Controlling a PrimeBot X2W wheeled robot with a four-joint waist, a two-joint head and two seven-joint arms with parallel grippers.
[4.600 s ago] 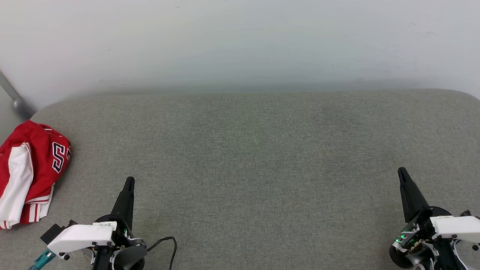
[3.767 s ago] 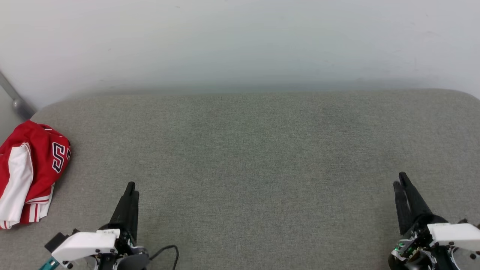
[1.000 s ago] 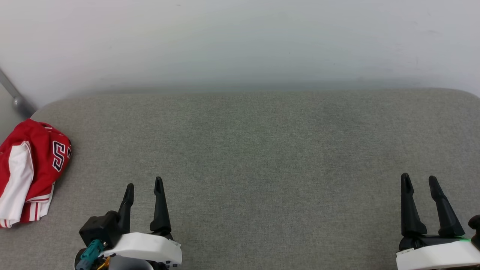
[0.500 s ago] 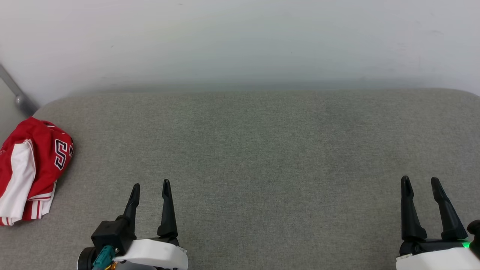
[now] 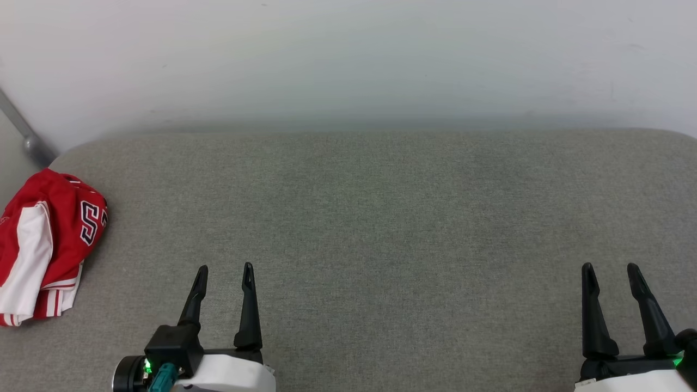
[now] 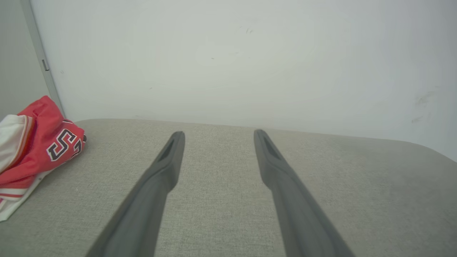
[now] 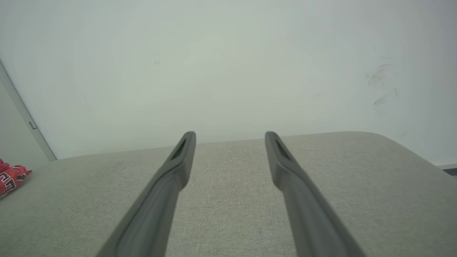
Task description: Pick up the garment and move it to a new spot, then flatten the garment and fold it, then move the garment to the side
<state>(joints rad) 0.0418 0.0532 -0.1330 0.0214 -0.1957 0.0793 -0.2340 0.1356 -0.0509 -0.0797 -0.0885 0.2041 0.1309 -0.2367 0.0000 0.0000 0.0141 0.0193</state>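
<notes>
The garment point(image 5: 49, 239) lies crumpled in a heap well off to the left of the left claw point(image 5: 225, 267), a little farther out than its fingertips, at the left end of the grey fabric-covered surface point(image 5: 381, 207). Neither claw touches it. It is red, with a white sleeve point(image 5: 27, 261) folded across it and red-and-white striped trim along the edge nearest the robot. Part of a black, white-outlined number point(image 5: 90, 223) shows on the side facing the claw (one digit and a sliver of the next). The head view's edge cuts off its left part.

The left claw stands open, its two dark fingers spread over bare cloth with nothing between them. The right claw point(image 5: 610, 265) is likewise spread wide and empty, well apart from the left one and far from the garment.

Beyond both sets of fingertips the surface runs to a rounded far edge, and behind it rises a plain pale wall point(image 5: 348, 60). Past the garment, left of the left claw, a grey strip point(image 5: 22, 136) runs up the wall. In the right wrist view faint scuffs point(image 7: 378, 82) mark the wall to the right of the claw, and a small red corner of the garment peeks in at the far left edge.
</notes>
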